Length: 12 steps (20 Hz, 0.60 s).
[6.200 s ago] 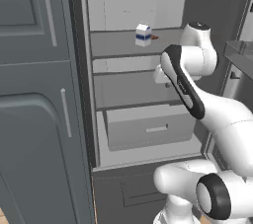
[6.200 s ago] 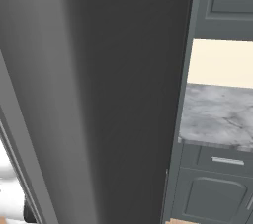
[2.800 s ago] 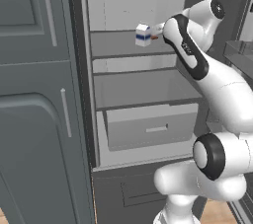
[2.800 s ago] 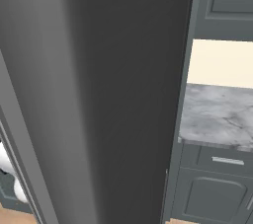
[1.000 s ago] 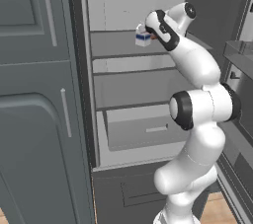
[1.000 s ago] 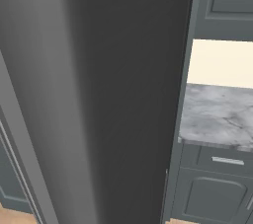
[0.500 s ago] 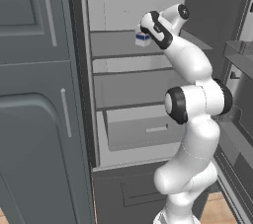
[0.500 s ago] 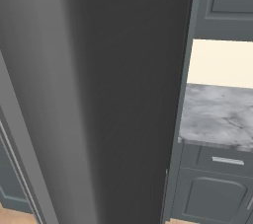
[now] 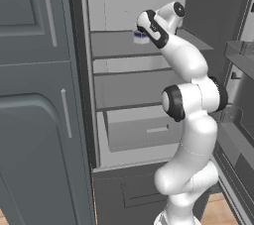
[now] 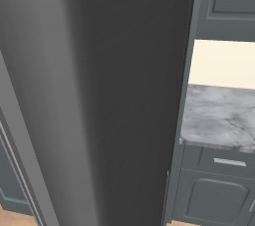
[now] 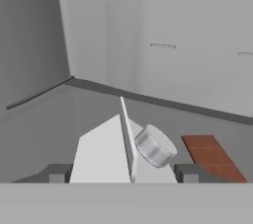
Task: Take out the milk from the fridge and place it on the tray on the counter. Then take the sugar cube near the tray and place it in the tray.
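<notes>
The fridge (image 9: 124, 78) stands open, and the milk (image 9: 141, 38) rests on its upper shelf, a small white carton with a blue band. My gripper (image 9: 140, 32) reaches in at shelf height and sits over the carton. In the hand view the gabled top of the milk (image 11: 106, 154) with its silver cap fills the space between my fingertips (image 11: 57, 173), which lie against its two sides; the gripper (image 11: 123, 174) is shut on it. The carton stands upright on the shelf. The counter (image 10: 219, 115) shows to the right of the fridge door (image 10: 99, 95). The tray and the sugar cube are out of view.
A flat reddish-brown item (image 11: 210, 156) lies on the shelf just right of the carton. Below are a lower shelf and a drawer (image 9: 144, 130). Door racks (image 9: 238, 55) jut out at the right. Dark cabinets (image 9: 34, 95) flank the left; cabinet fronts (image 10: 224, 190) sit under the counter.
The hand has stayed at the carton on the upper shelf and its fingers have closed in on the carton's sides. The milk has moved slightly to the left.
</notes>
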Available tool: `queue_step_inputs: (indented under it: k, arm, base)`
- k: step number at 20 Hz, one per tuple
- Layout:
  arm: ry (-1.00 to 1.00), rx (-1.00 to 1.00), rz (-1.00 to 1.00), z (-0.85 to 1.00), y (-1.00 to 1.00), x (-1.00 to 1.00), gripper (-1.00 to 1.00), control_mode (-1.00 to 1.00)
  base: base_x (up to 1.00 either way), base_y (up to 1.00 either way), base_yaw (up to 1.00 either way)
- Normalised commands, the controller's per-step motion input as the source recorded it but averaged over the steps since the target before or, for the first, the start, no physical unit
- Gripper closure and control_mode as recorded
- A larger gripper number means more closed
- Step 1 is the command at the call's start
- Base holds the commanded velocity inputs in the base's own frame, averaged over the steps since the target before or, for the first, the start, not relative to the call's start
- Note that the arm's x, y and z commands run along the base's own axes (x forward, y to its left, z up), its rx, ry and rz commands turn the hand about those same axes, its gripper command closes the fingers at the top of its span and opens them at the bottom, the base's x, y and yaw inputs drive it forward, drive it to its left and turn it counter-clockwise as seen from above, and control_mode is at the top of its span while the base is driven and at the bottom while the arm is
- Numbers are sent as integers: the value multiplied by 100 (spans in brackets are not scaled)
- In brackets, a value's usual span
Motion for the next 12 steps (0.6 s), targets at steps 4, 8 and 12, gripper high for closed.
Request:
queue_step_inputs:
  k: [4,8,12]
  arm:
    - [-2,0,0,0,18,-44,100,-100]
    - [-15,0,-3,0,10,-100,100,-100]
    - [-25,0,-7,-1,4,-100,100,-100]
  base:
    - [0,0,0]
    - [0,0,0]
    - [0,0,0]
